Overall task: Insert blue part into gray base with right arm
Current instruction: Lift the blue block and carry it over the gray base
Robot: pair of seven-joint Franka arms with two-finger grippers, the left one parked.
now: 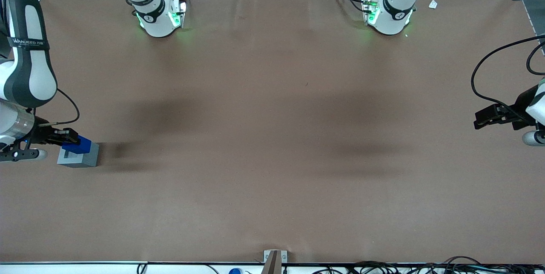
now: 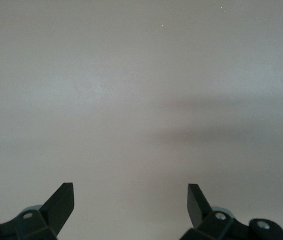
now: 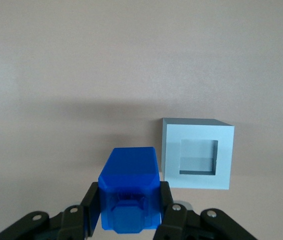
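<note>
Up close, at the working arm's end of the desk:
Right arm [image 1: 25, 61]: white and black, reaching over the desk's edge at its own end.
Claw [image 3: 129, 210]: the gripper's two black fingers [image 3: 92, 210] are clamped on the sides of the blue part, above the brown desk surface [image 1: 272, 138].
Blue part [image 3: 130, 195]: held in the claw, clear of the desk, its narrower stepped knob toward the wrist camera; in the front view [image 1: 78, 144] it overlaps the base's top.
Gray base [image 3: 197, 154]: stands upright on the desk near the edge at the working arm's end [image 1: 78, 155].
Socket [image 3: 198, 157]: square opening in the base's top face, lighter rim around it; nothing sits in it, and the wrist view shows the blue part beside the base, not over the socket.
</note>
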